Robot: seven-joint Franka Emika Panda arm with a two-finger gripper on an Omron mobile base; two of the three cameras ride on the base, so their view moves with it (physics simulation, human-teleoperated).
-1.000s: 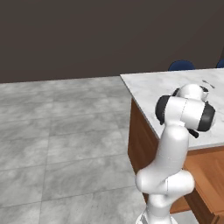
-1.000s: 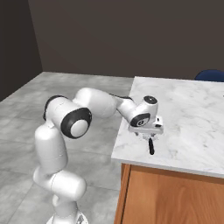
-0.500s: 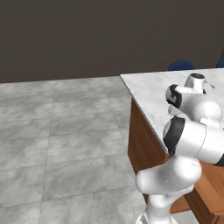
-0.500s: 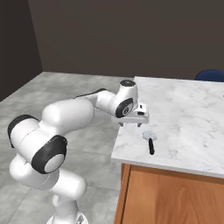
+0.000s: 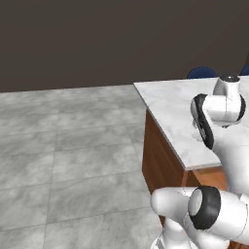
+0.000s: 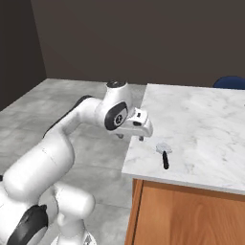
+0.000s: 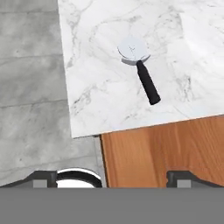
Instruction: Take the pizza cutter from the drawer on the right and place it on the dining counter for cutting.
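The floor [image 5: 63, 160] of grey tiles covered the left part of both base views, with a dark wall [image 6: 143, 38] behind it. The counter [image 6: 206, 124] stood to the right, a white slab with grey veins over a brown wooden body [image 7: 166, 148]. In the hand view its corner was seen from above, with the floor beside it on the left.

The arm [image 6: 72, 139] rose from the lower left of the right base view and bent toward the near left edge of the slab. The gripper [image 6: 141, 128] hung over that edge, above the marble and not touching it. Its fingers [image 7: 43, 178] stood wide apart at the two sides of the hand view, and nothing was between them.

A blue chair [image 5: 201, 72] showed behind the far side of the counter.

The cutter [image 6: 163, 153] lay flat on the slab, near the corner and just beside the gripper, apart from it. Its round silver wheel [image 7: 133, 50] pointed away from the wooden front, and the black handle [image 7: 148, 84] pointed toward the near edge.
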